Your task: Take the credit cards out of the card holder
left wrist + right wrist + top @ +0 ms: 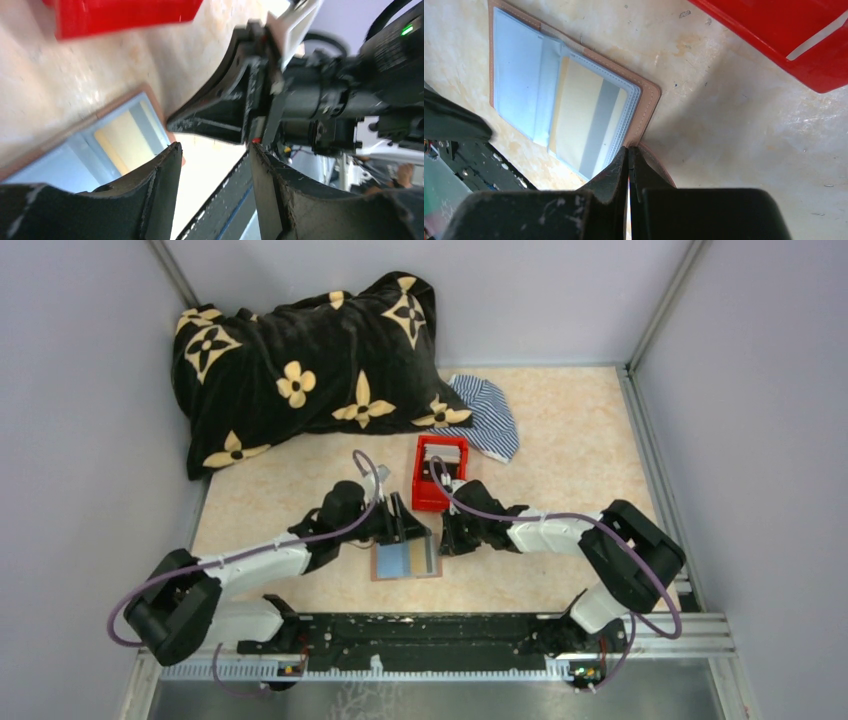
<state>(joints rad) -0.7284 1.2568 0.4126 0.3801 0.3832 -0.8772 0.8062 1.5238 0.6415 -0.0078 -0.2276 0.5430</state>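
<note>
the card holder [407, 562] lies open and flat on the beige table [560, 440], near the front edge, between the two arms and just in front of the red plastic box [430, 502]. in the right wrist view its brown leather rim frames clear sleeves; a light blue card [516, 75] sits in the left side and a cream card with a grey stripe [579, 122] sits in the right side, both inside the sleeves. the right gripper [628, 152] has its two fingers pressed together with no gap, and the tips rest at the right edge of the card holder, on the leather; whether a thin part is pinched between them i cannot tell. the left gripper [214, 150] is spread, its fingers apart with only the table and the front rail visible between them, and it hangs well above the near right part of the card holder without gripping it. the two grippers are close to each other over the holder. behind, a black blanket with yellow flowers [300, 350] lies at the back left, and a blue and white striped cloth [487, 418] lies just beside it, behind the red plastic box
</note>
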